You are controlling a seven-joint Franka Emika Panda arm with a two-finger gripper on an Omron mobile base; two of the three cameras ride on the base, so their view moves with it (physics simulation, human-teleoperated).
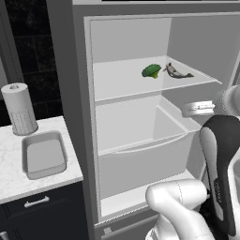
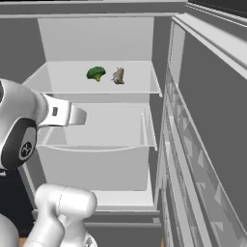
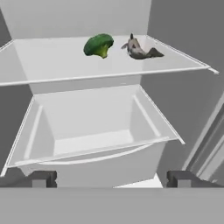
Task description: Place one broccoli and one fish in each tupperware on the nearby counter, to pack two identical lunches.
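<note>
The gripper (image 3: 111,178) is held spread wide and empty before the open fridge (image 1: 79,93), above a smooth white drawer (image 3: 94,131). On the flat shelf (image 3: 52,61) above, a knobbly green broccoli (image 3: 98,45) lies just beside a slim grey fish (image 3: 139,49). One shallow grey tupperware (image 1: 43,155), round-cornered, sits on the veined marble counter (image 1: 11,176), near a white paper-towel roll (image 1: 18,108).

Base views flank arm; hand view closest; all share fridge shelf (image 3: 52,65).
</note>
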